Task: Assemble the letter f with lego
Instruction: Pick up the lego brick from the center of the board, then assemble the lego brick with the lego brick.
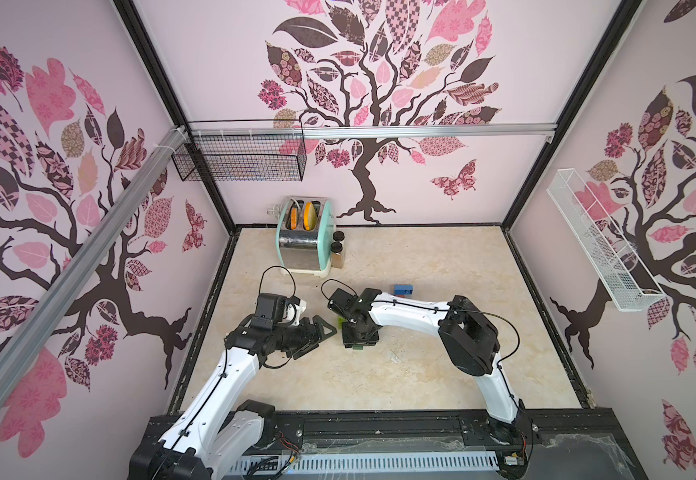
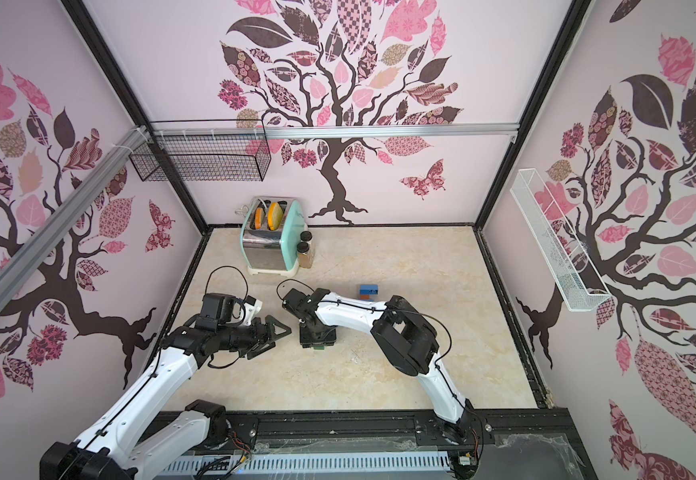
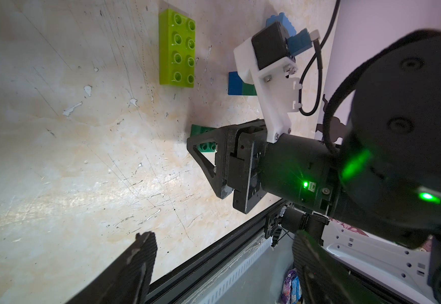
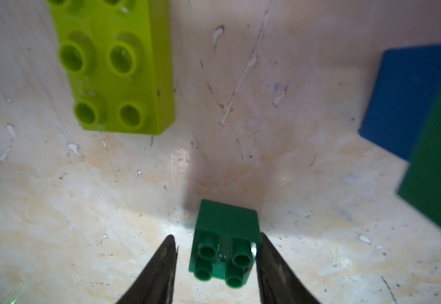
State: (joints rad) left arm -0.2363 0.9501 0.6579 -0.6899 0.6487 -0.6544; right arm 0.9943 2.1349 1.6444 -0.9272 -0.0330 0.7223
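Observation:
A small dark green square lego brick (image 4: 224, 244) lies studs-up on the table between the fingers of my right gripper (image 4: 216, 237). One fingertip (image 4: 264, 242) touches its side and a gap shows at the other, so the jaws stand open around it. An oblong lime brick (image 4: 114, 65) lies just beyond, and a blue brick (image 4: 403, 100) joined to a dark green one (image 4: 440, 168) lies to the side. In a top view the right gripper (image 1: 359, 334) points down at the table. My left gripper (image 1: 317, 336) hovers beside it, open and empty.
A blue brick on an orange-brown one (image 1: 403, 289) stands behind the right arm. The mint-and-chrome toaster (image 1: 304, 241) and two dark-capped jars (image 1: 336, 249) stand at the back. The table's black front rail (image 3: 214, 255) runs well in front of the left gripper (image 3: 224, 263).

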